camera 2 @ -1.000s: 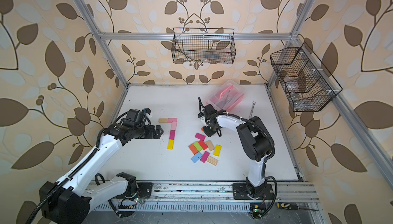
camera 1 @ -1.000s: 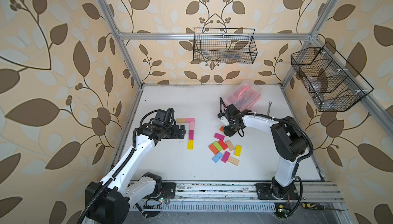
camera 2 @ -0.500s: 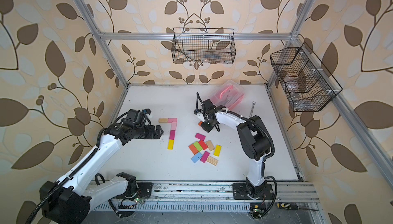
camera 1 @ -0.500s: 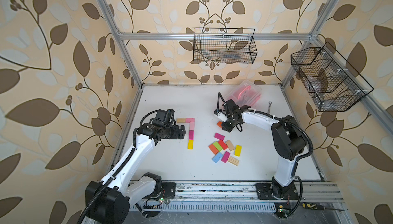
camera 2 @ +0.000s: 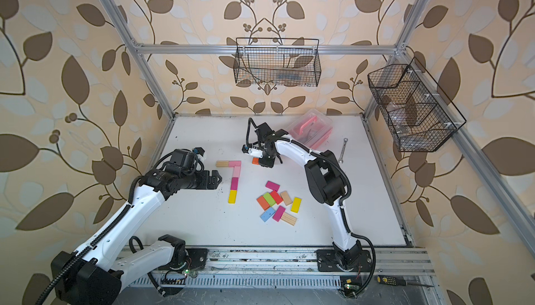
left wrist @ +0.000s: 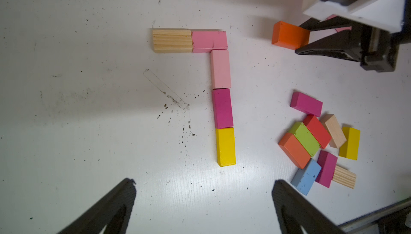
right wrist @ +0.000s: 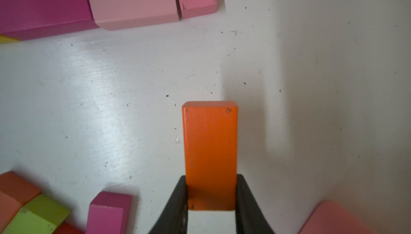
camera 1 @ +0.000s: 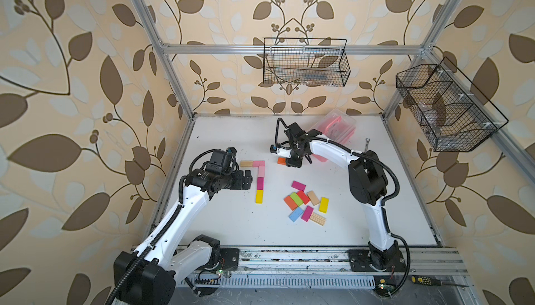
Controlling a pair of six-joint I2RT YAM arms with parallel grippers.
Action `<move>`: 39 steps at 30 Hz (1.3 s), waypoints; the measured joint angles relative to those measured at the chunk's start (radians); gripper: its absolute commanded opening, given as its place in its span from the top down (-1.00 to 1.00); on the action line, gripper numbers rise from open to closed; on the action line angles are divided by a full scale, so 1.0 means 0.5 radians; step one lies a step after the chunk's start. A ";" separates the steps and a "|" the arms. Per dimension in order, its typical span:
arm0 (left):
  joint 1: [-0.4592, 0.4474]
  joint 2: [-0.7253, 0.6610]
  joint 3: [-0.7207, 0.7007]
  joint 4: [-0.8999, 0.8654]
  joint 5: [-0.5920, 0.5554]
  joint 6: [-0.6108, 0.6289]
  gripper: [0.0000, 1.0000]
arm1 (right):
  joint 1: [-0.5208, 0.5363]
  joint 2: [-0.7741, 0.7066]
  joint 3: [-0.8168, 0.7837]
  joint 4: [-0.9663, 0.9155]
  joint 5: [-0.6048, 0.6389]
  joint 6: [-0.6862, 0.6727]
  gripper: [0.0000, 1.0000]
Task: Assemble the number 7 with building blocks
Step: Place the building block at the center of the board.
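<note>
A finished number 7 (camera 1: 258, 177) lies flat on the white worktop (camera 1: 231, 231). Its bar is a plain wood block (left wrist: 172, 41) and a pink block (left wrist: 209, 41) set end to end. Its stem runs down from the pink one as a pale pink block (left wrist: 220, 69), a magenta block (left wrist: 222, 108) and a yellow block (left wrist: 225, 146), each touching the next.

To the right of the 7's bar, level with it and apart from it, your right pincer (right wrist: 212, 184) is closed on one end of an orange block (right wrist: 210, 144). One jaw presses each long side, and most of the block sticks out past the tips. Whether it rests on the worktop or is raised cannot be told.

Right of the 7's stem, apart from it, nine loose building blocks (camera 1: 307, 202) lie in a cluster, several touching.

Your left pincer (left wrist: 203, 185) hovers left of the 7's stem, below the bar, with its jaws spread wide and nothing between them.

Behind the 7 and to its right sits a pink clear-lidded box (camera 1: 337, 128), partly hidden by your right arm. A wrench (camera 1: 366, 143) lies further right.
</note>
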 measured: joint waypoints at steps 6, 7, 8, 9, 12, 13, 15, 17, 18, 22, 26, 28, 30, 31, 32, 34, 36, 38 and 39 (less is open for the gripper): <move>0.000 0.000 0.000 0.000 -0.001 0.002 -0.98 | 0.031 0.138 0.121 -0.104 0.002 -0.138 0.54; 0.000 0.001 0.000 0.000 -0.001 0.002 -0.98 | 0.034 0.148 0.130 -0.113 0.002 -0.150 0.54; 0.000 0.001 0.000 0.000 -0.001 0.004 -0.98 | 0.039 0.156 0.139 -0.122 0.002 -0.161 0.54; 0.000 0.001 0.000 0.000 -0.001 0.006 -0.98 | 0.040 0.164 0.148 -0.131 0.002 -0.169 0.53; 0.000 0.001 0.000 0.000 -0.002 0.009 -0.98 | 0.045 0.189 0.170 -0.143 0.003 -0.179 0.52; 0.000 0.001 0.000 0.000 -0.003 0.013 -0.98 | 0.047 0.195 0.171 -0.144 0.003 -0.179 0.52; 0.000 0.001 0.000 0.000 -0.004 0.014 -0.98 | 0.047 0.204 0.171 -0.146 0.003 -0.179 0.51; 0.000 0.001 0.000 0.000 -0.005 0.015 -0.98 | 0.047 0.205 0.171 -0.146 0.004 -0.177 0.50; 0.000 0.001 0.000 0.000 -0.005 0.015 -0.98 | 0.047 0.205 0.171 -0.144 0.004 -0.176 0.50; 0.000 0.001 0.000 0.000 -0.005 0.016 -0.98 | 0.047 0.208 0.172 -0.140 0.004 -0.169 0.45; 0.000 0.001 0.000 0.000 -0.005 0.018 -0.98 | 0.047 0.251 0.220 -0.135 0.015 -0.144 0.28; 0.000 0.001 0.000 0.000 -0.005 0.020 -0.98 | 0.048 0.270 0.230 -0.130 0.027 -0.121 0.01; 0.000 0.001 0.000 0.000 -0.005 0.021 -0.98 | 0.050 0.272 0.236 -0.123 0.040 -0.105 -0.13; 0.000 0.001 0.000 0.000 -0.005 0.021 -0.98 | 0.051 0.272 0.236 -0.119 0.053 -0.100 -0.17; 0.000 0.001 0.000 0.000 -0.005 0.021 -0.98 | 0.052 0.272 0.235 -0.112 0.063 -0.094 -0.19; 0.000 0.001 0.000 0.000 -0.005 0.021 -0.98 | 0.053 0.267 0.232 -0.099 0.082 -0.082 -0.24; 0.000 0.001 0.000 0.000 -0.005 0.021 -0.98 | 0.052 0.246 0.201 -0.068 0.099 -0.062 -0.30; 0.000 0.001 0.000 0.000 -0.005 0.021 -0.98 | 0.050 0.179 0.117 -0.014 0.113 -0.026 -0.35; 0.000 0.001 0.000 0.000 -0.005 0.021 -0.98 | 0.050 0.127 0.054 0.029 0.121 -0.005 -0.36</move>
